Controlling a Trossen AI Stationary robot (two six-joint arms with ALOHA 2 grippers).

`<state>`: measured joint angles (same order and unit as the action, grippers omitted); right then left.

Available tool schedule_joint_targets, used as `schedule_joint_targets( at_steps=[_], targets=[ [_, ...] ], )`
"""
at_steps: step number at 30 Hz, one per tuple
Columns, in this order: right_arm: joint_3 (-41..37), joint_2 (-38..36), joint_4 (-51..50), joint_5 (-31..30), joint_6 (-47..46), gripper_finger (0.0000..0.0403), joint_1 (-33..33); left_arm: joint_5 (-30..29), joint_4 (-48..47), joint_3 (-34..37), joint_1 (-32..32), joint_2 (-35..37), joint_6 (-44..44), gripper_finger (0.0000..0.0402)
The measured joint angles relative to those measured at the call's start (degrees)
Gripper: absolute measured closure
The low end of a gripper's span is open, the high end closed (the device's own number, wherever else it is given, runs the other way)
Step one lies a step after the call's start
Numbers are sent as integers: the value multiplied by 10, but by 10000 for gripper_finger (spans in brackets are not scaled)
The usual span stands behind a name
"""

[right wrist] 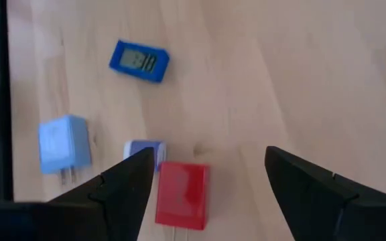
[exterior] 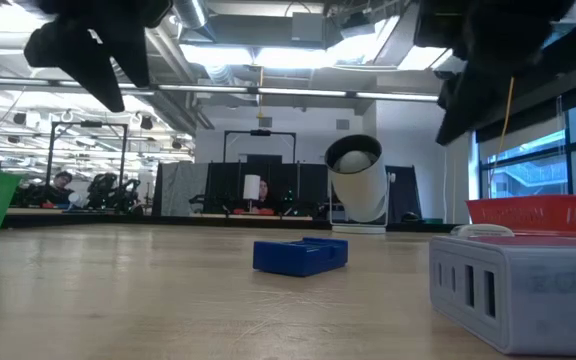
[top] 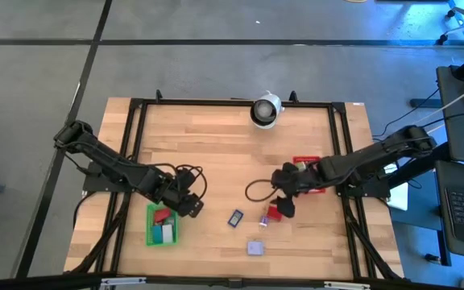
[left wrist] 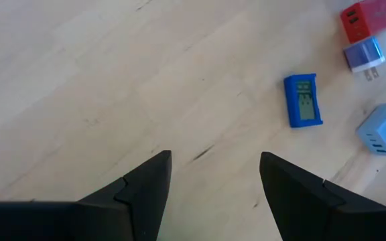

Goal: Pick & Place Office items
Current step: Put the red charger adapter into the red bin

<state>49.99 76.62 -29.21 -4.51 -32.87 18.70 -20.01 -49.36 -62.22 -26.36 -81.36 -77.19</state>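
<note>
High view shows the right hand (top: 284, 206) spread wide, just at 12 o'clock of the red block (top: 273, 213) on the surface (top: 216, 161). The left hand (top: 190, 208), also spread, is farther away.

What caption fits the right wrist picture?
Open right gripper above red block, near blue clock.
</note>
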Motion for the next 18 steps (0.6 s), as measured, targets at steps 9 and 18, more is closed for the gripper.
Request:
schedule_joint_targets(
  at_steps=[9,18],
  targets=[
    [0,72,4,-6,-5,117,68,0,3,0,4,0,0,178],
    [0,142,31,-38,44,117,101,-1,4,0,3,0,0,178]
  ],
)
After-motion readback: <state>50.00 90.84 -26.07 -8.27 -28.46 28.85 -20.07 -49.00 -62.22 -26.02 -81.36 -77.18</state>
